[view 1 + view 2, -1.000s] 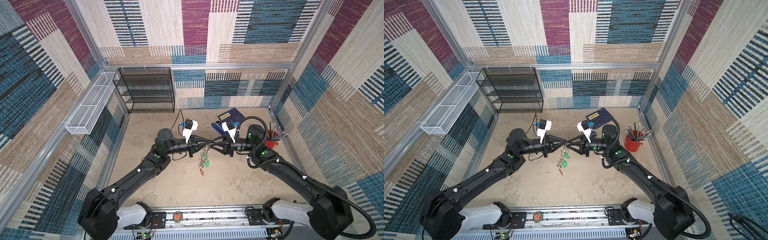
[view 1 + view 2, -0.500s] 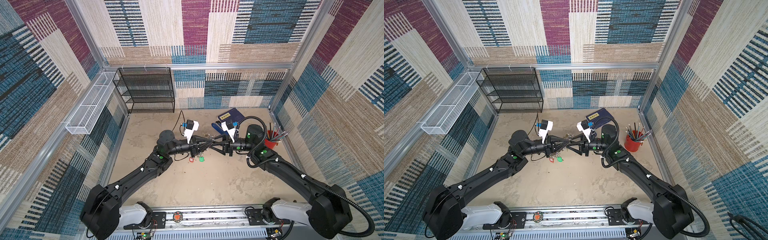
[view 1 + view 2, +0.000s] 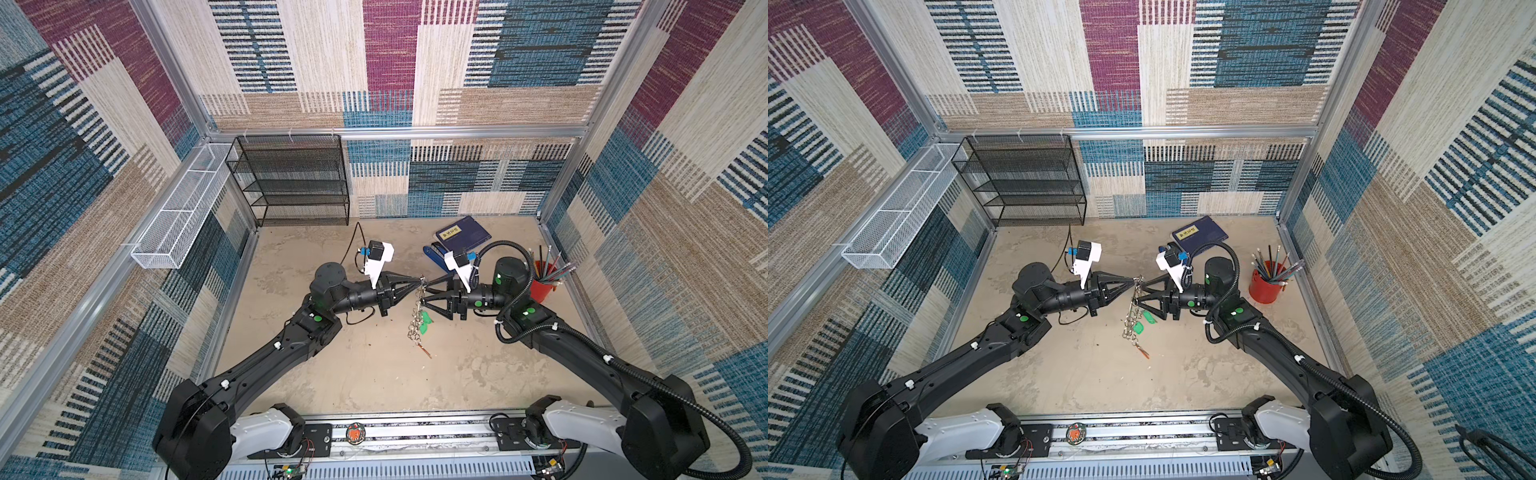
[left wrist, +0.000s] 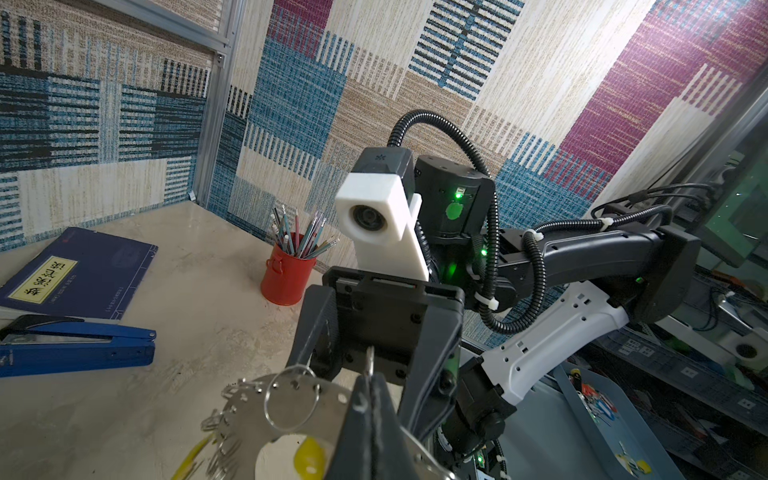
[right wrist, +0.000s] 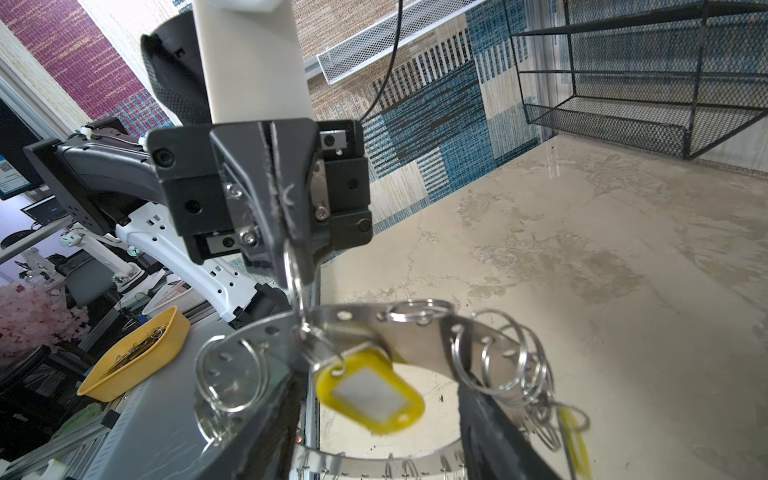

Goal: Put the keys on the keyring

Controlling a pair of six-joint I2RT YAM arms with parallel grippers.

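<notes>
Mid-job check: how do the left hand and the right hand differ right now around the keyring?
The left hand is shut, pinching a split ring on the keyring; the right hand is open. The keyring hangs from the left hand, while the right hand's fingers only straddle it, apparently without gripping. Both are raised, facing each other, tips nearly meeting.

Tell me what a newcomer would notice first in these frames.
Above the middle of the table, the left pincer, shut on the keyring, meets the open right pincer tip to tip. The keyring dangles edge-on with green tags. A red pencil cup sits at the table's right edge.
</notes>
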